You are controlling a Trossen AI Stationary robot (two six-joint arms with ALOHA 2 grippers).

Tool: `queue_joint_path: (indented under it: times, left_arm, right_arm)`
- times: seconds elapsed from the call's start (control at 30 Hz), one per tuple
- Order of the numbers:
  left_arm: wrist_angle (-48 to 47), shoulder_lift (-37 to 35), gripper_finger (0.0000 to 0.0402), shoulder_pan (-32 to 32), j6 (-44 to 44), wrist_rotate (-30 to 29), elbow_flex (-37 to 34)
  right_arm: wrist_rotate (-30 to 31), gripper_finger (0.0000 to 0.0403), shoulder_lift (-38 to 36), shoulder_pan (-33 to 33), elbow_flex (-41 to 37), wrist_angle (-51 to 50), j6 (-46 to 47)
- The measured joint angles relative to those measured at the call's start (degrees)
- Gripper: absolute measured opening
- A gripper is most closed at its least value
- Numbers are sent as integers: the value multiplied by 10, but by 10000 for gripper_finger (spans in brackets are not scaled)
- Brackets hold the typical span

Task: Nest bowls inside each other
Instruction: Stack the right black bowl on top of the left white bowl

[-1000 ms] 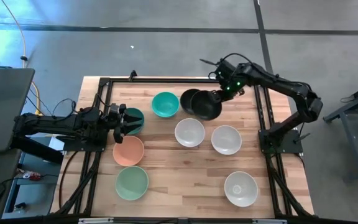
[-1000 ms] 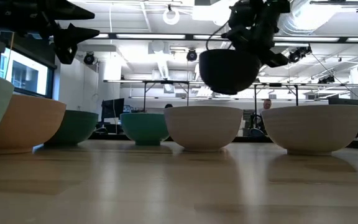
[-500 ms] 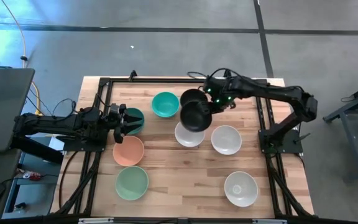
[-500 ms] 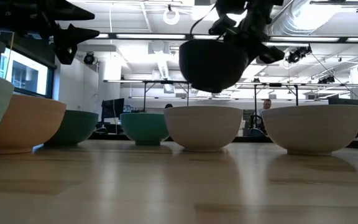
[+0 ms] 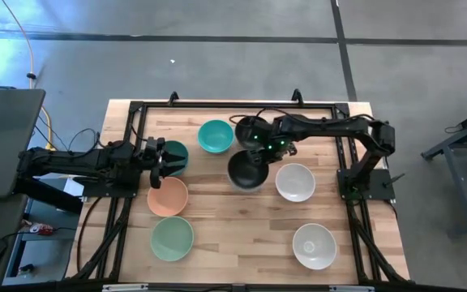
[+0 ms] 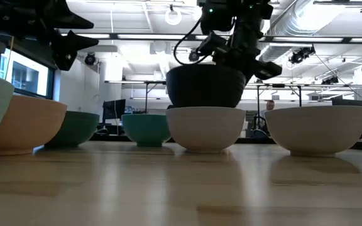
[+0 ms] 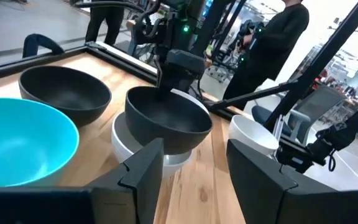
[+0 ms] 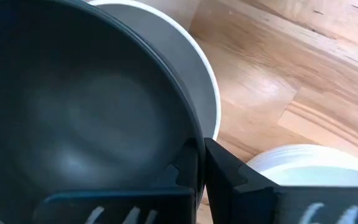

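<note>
My right gripper (image 8: 199,163) is pinched tight on the rim of a black bowl (image 5: 246,169), one finger inside the wall and one outside. I hold that bowl low in a white bowl (image 6: 206,129) mid-table, its rim still standing above the white one's rim; whether it rests fully down I cannot tell. Nothing lies in the black bowl. Just behind it sits a second black bowl (image 5: 248,130), with a teal bowl (image 5: 215,136) beside that. To my right stand two more white bowls (image 5: 295,182), (image 5: 314,246), each alone. My left gripper (image 5: 165,156) hangs with fingers spread over the dark green bowl (image 5: 176,153), holding nothing. Nearer the front are the peach bowl (image 5: 167,196) and the mint green bowl (image 5: 172,238).
</note>
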Motion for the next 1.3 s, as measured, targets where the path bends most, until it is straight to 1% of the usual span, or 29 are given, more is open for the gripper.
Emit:
queue_joint_path:
  times: [0.23,0.57,1.2,1.3]
  left_arm:
    - [1,0,165,0,0,0,0]
    - [0,0,165,0,0,0,0]
    - [-1,0,165,0,0,0,0]
    - [-1,0,165,0,-3,1,0]
  right_arm:
    - [16,0,22,6,0,2,1]
    - [57,0,32,7,0,2,-1]
    - [59,0,32,28,0,4,8]
    - [59,7,32,33,0,7,14]
